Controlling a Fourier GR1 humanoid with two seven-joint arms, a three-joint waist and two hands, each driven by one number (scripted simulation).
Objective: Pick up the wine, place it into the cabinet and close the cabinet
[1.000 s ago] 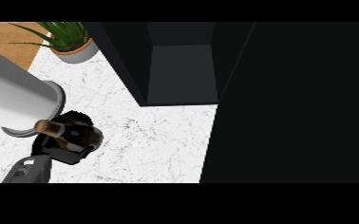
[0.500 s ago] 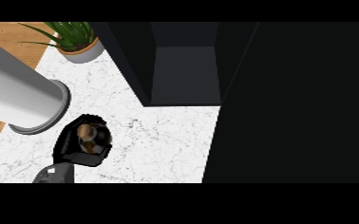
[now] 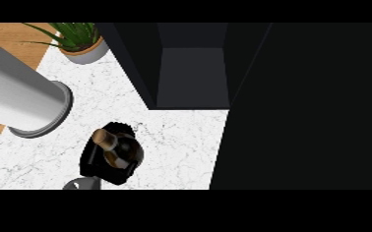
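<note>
While the left hand shows at the near left of the white marble counter, its black fingers are curled round the wine, hiding most of the bottle. Only the tan top of the neck and a patch of brown glass show between fingers and thumb. The neck points toward the far left. Whether the base of the bottle touches the counter cannot be told. A short piece of grey forearm enters from the near edge just behind the hand.

The cabinet stands at the far side, right of the hand and only a small gap from it. Its front is open, showing a dark grey inside. A broad dark panel fills the right of the view from far to near; whether it is the cabinet's door cannot be told.

A tall grey cylinder stands at the left edge, its rimmed base on the counter near the hand but apart from it. A potted plant in a pale pot sits at the far left, beside a strip of wooden surface.
</note>
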